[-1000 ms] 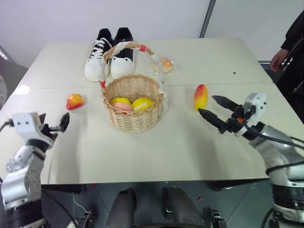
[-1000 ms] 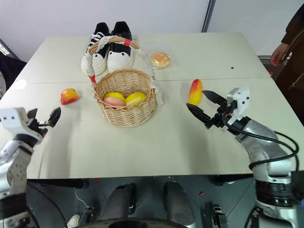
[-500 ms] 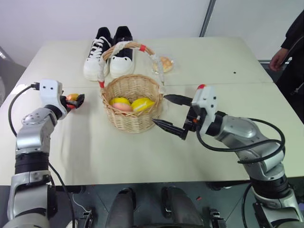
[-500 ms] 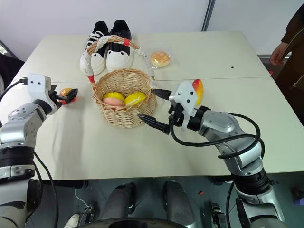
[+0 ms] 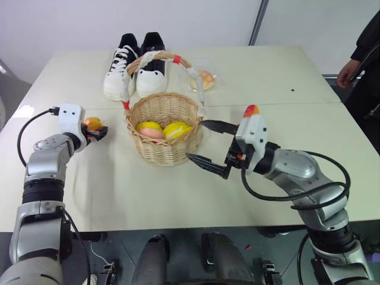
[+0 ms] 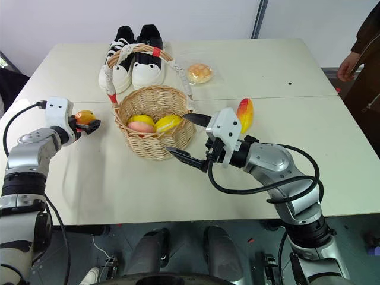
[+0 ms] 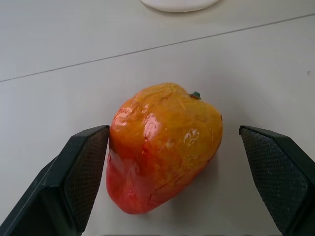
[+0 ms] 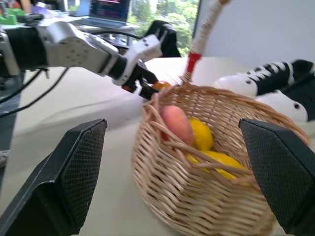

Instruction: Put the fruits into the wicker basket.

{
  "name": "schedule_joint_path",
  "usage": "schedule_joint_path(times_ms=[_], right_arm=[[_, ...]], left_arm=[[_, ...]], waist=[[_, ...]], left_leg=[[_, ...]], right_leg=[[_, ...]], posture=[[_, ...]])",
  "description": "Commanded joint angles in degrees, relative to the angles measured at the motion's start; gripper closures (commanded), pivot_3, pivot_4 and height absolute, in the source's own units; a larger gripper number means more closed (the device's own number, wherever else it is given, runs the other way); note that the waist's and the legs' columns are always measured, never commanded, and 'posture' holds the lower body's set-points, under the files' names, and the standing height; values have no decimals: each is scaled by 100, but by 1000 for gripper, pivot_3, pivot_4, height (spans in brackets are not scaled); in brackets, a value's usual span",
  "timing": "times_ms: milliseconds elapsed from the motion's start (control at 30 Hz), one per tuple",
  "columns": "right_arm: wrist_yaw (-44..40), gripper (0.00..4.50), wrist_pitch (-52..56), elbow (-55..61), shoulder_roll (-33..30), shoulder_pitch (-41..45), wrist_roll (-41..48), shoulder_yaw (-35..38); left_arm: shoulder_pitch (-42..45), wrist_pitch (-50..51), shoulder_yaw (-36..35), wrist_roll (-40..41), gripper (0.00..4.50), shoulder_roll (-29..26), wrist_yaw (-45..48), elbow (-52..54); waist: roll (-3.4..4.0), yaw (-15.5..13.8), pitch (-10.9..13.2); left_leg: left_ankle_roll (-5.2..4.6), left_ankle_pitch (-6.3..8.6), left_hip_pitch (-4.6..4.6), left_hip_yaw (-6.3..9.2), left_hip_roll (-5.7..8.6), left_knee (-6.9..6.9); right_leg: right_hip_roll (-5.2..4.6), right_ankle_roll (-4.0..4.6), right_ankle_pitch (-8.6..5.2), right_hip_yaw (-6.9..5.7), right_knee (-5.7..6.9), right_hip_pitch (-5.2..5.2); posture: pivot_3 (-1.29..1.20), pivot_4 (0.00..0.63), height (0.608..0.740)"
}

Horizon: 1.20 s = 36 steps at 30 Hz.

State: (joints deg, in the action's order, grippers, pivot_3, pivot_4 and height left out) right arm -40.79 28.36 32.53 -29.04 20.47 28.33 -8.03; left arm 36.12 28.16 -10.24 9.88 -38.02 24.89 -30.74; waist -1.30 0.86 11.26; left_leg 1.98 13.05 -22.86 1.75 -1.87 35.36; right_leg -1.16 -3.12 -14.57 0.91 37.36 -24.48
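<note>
Table (image 5: 267, 77), cream, bearing wicker basket (image 5: 164, 145) at centre (yellow and pink fruit already inside). Small red-orange fruit (image 7: 162, 147) on the tabletop at the basket's nine o'clock, between the wide-open fingers of left gripper (image 5: 98, 132), not clamped. Mango (image 6: 244, 113) at three o'clock, behind right gripper (image 5: 206, 144), jaws spread, empty, just beside the basket wall.

The small roundish fruit (image 7: 162, 147) lies on the table (image 5: 285, 71) between the left gripper's (image 5: 98, 132) spread jaws. The wicker basket (image 5: 163, 127) sits just beyond the right gripper's (image 5: 205, 142) jaws, the mango (image 6: 244, 113) behind that gripper.
</note>
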Motion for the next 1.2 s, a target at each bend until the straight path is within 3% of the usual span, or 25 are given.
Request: schedule_joint_path(times_ms=[33, 100, 200, 400, 533, 633, 800, 933, 1067, 1200], right_arm=[[-90, 5, -230, 129, 41, -55, -35, -25], [-117, 0, -296, 81, 43, -75, -67, -34], [-166, 0, -372, 49, 27, -122, -93, -8], [-239, 0, -511, 19, -72, -246, -138, 138], [-373, 0, -471, -218, -355, -202, 13, 605], [-445, 0, -332, -367, -555, -79, 185, 924], [-471, 0, -26, -760, -819, 252, 294, 1215], [-297, 0, 238, -788, -831, 406, 297, 1219], [30, 0, 478, -644, -763, 461, 257, 1235], [560, 0, 811, -689, -708, 501, 125, 1278]], left_arm=[[123, -27, -70, -56, 255, -123, 19, -1], [119, -63, -111, -55, 742, -117, -4, -40], [80, -168, -150, -90, 1970, -173, -38, 1], [-572, -439, -524, 171, 1970, -446, 280, 928], [-1889, -238, -1486, 1632, 1970, -486, 1494, 3244], [-2306, 600, -1836, 2793, 1970, -469, 1709, 4528], [-1817, 1388, -1196, 3397, 1970, -500, 1317, 5591], [-973, 1472, -123, 2926, 1970, -312, 1092, 5490], [-503, 1371, 295, 2654, 1970, -28, 1013, 5015], [-330, 1229, 531, 2405, 273, 97, 1118, 4728]], waist=[[0, -2, 0], [0, 0, 0], [0, -3, 0], [0, 35, 0], [-2, 29, 0], [-5, -40, 2], [-4, -36, 2], [-5, -11, 1], [-4, 29, 2], [-4, 17, 2]], left_leg=[[0, 0, 0, 0, 0, 1], [0, 0, 0, -1, 0, 3], [0, 0, 0, -1, 0, 5], [0, 0, 1, -3, -3, 8], [1, 0, 1, -4, -10, 8], [4, -2, 0, -6, -8, 8], [5, -3, 4, -15, 1, 58], [5, -3, 5, -18, 6, 78], [-7, 4, 10, -25, 4, 70], [-12, 7, 1, -17, -11, 66]], right_leg=[[0, 0, 0, 0, 0, 0], [-1, 0, 0, 0, 1, 0], [-1, 0, 0, 0, 4, 0], [-1, 0, 0, 2, 7, 0], [-5, 2, 0, 4, 10, 0], [-37, 4, -1, 4, 10, 1], [-36, 27, -10, -3, 9, 38], [-30, 6, -11, -3, 5, 50], [-20, -9, 11, 9, 5, 45], [5, -12, 12, 12, 8, 29]], posture=[[0, 150, 740], [0, 150, 740], [0, 150, 740], [0, 150, 740], [0, 150, 740], [0, 150, 740], [0, 150, 740], [0, 150, 740], [0, 150, 740], [0, 150, 740]])
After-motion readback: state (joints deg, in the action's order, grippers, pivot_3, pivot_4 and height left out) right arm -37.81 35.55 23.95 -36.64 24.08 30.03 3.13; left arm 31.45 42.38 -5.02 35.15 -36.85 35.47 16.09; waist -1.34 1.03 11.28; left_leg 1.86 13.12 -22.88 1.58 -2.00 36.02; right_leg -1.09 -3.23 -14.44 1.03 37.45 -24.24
